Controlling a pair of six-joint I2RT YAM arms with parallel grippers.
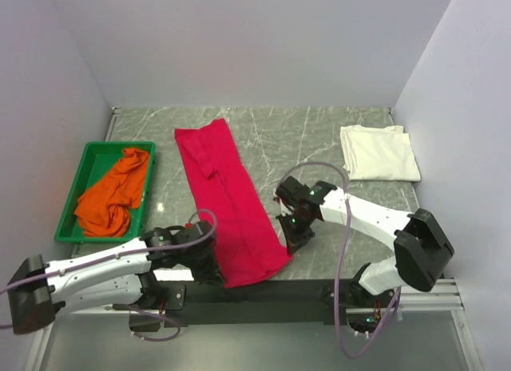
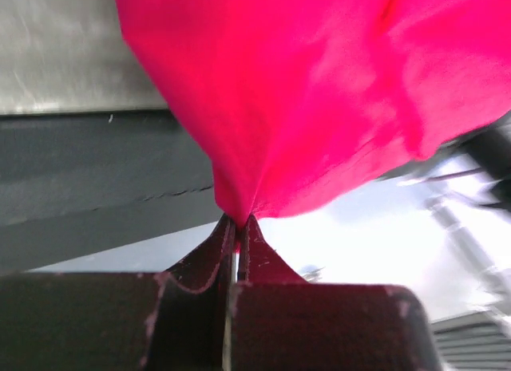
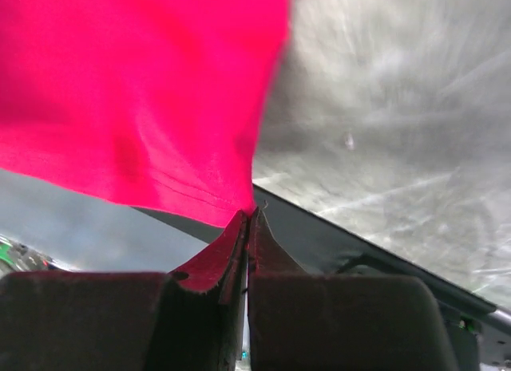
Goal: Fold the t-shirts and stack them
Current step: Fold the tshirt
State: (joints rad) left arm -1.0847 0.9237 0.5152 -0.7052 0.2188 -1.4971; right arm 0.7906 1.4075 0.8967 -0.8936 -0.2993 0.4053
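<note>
The crimson t-shirt (image 1: pixel 227 199) lies as a long narrow strip running from the table's middle back toward the near edge. At its near left corner, my left gripper (image 1: pixel 214 269) is shut on the hem, and the left wrist view shows the cloth (image 2: pixel 319 92) pinched between the closed tips (image 2: pixel 237 221). My right gripper (image 1: pixel 292 243) is shut on the near right corner, where the fabric (image 3: pixel 136 92) bunches into the closed tips (image 3: pixel 251 215). A cream-white t-shirt (image 1: pixel 379 151) lies folded at the back right. An orange t-shirt (image 1: pixel 112 194) lies crumpled in the bin.
A green plastic bin (image 1: pixel 104 159) stands at the left side of the marble table (image 1: pixel 319 140). White walls close in the left, back and right. A dark rail runs along the near edge under the shirt's lower end.
</note>
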